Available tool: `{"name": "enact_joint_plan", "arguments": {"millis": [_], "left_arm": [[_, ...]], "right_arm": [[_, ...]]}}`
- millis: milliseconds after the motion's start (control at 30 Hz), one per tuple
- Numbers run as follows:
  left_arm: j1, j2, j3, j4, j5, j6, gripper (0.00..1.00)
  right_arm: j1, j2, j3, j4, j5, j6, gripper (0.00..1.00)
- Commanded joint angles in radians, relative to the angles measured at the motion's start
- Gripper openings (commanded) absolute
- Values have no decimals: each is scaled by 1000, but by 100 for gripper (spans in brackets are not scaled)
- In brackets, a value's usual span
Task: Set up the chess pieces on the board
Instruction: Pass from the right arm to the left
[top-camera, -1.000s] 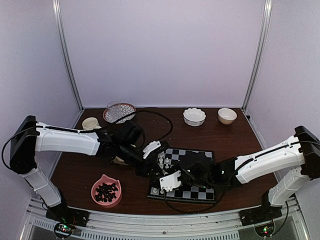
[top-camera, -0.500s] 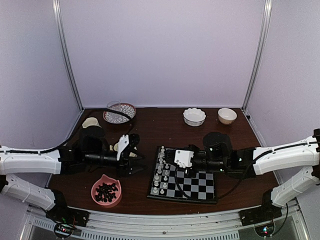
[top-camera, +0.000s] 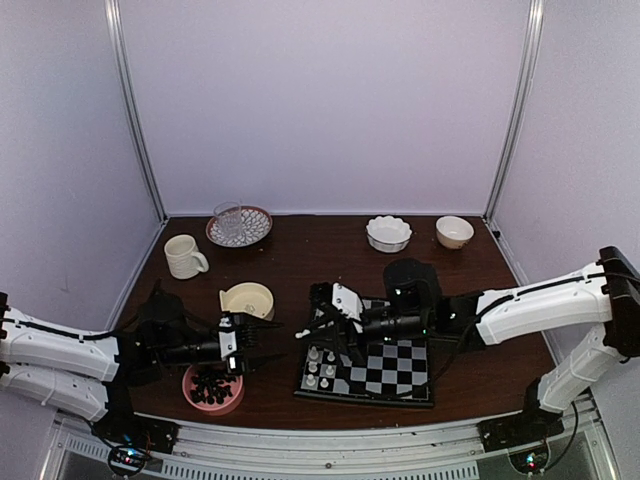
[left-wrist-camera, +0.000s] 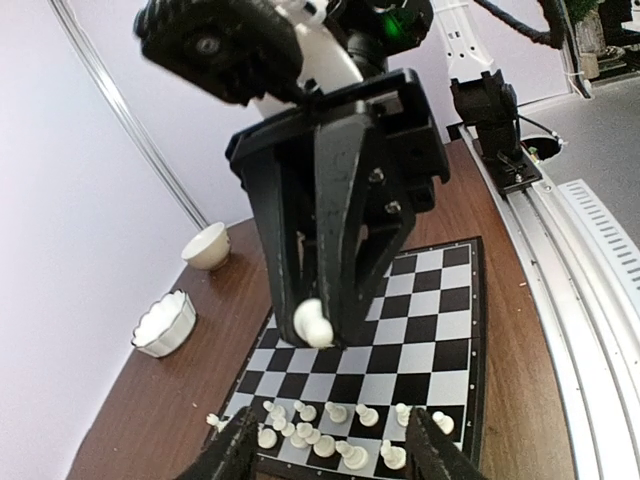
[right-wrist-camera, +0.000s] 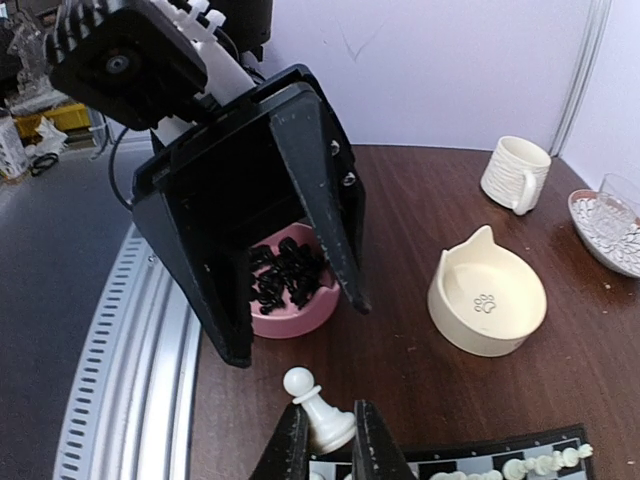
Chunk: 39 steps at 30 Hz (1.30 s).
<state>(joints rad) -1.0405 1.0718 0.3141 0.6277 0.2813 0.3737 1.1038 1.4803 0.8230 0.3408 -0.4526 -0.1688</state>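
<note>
My right gripper (top-camera: 308, 334) hangs over the left edge of the board (top-camera: 385, 372) and is shut on the base of a white pawn (right-wrist-camera: 322, 411), which tilts out between its fingers (right-wrist-camera: 291, 446). In the left wrist view the same pawn (left-wrist-camera: 312, 323) shows in those dark jaws above the board (left-wrist-camera: 440, 330). Several white chess pieces (top-camera: 320, 366) stand on the board's left columns (left-wrist-camera: 368, 413). My left gripper (top-camera: 266, 340) is open and empty, just left of the board and facing the right gripper; the right wrist view shows it (right-wrist-camera: 298, 328) spread wide.
A pink bowl (top-camera: 196, 392) of black pieces lies under the left gripper. A cream cat-shaped bowl (top-camera: 247, 299) sits behind it. A mug (top-camera: 183, 256), a glass on a plate (top-camera: 238, 225) and two white bowls (top-camera: 388, 233) (top-camera: 454, 231) line the back.
The left arm has pulled back toward the near left and its jaws have spread. The right gripper has slid left across the board to its left edge, still holding the pawn.
</note>
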Motion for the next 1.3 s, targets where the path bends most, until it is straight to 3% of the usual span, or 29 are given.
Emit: {"name": "enact_joint_plan", "arguments": {"millis": [0, 233, 433, 633, 1067, 1267], "left_arm": [[-10, -10, 0, 102, -7, 118, 50], [-10, 9, 9, 96, 30, 122, 45], [-10, 25, 26, 72, 69, 126, 29], [-10, 24, 30, 59, 93, 132, 21], [-10, 12, 17, 83, 106, 122, 26], [-10, 13, 18, 83, 115, 115, 14]], "right_arm": [[-3, 49, 50, 65, -116, 129, 7], [-2, 98, 71, 91, -158, 166, 7], [-2, 118, 78, 113, -187, 169, 7], [-2, 126, 80, 119, -197, 198, 7], [-1, 136, 82, 113, -192, 191, 6], [-2, 141, 84, 113, -193, 191, 7]]}}
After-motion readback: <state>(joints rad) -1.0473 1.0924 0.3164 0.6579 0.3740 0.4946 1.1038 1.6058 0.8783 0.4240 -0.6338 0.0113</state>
